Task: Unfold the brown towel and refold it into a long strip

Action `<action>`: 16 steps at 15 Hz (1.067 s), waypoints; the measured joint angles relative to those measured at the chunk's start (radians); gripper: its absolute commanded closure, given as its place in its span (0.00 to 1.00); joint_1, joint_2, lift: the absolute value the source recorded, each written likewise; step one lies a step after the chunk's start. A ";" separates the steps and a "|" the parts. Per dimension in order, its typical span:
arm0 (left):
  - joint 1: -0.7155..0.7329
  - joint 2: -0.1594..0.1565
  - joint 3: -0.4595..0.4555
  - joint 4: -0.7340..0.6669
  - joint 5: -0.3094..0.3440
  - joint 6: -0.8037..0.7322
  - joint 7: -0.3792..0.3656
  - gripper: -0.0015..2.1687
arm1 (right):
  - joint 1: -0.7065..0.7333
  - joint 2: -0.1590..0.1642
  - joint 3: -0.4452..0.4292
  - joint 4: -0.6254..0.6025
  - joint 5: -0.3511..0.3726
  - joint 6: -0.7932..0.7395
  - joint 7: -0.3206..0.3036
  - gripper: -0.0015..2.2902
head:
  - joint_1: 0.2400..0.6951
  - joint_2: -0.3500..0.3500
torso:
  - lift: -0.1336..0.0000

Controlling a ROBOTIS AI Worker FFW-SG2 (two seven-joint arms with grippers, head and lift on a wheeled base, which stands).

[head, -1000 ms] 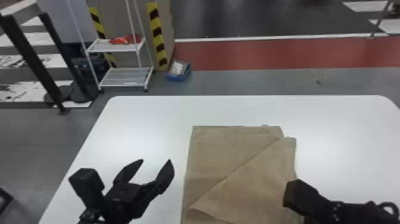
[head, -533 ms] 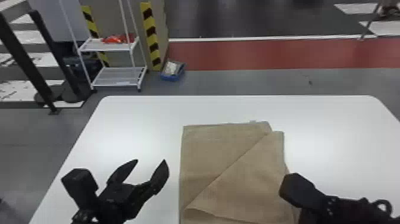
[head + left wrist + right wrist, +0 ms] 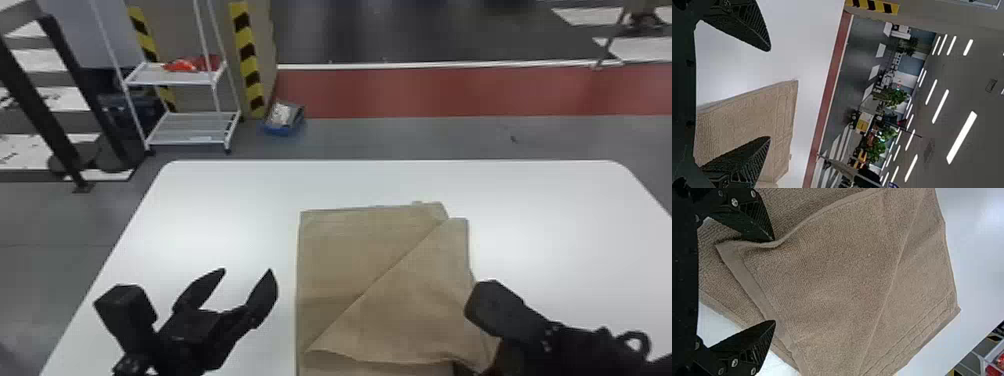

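The brown towel lies on the white table with a flap folded diagonally over its right part. Left of it, my left gripper stands open above the table, holding nothing. In the left wrist view the open left gripper has the towel beyond its fingers. At the towel's lower right is my right gripper, its fingertips hidden there. The right wrist view has the right gripper open at the flap's corner, one finger against the raised edge of the towel.
The white table extends around the towel on the left, far and right sides. Beyond its far edge stand a white shelf rack and a blue bin on the floor.
In the head view, the towel and table have shifted left and slightly up. My right gripper has shifted slightly left relative to the view; the left gripper stays open.
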 measured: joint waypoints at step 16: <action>0.003 -0.001 0.003 -0.002 0.001 -0.002 -0.002 0.04 | 0.034 -0.005 -0.046 -0.056 0.000 0.003 0.086 0.90 | 1.00 0.57 | 0.23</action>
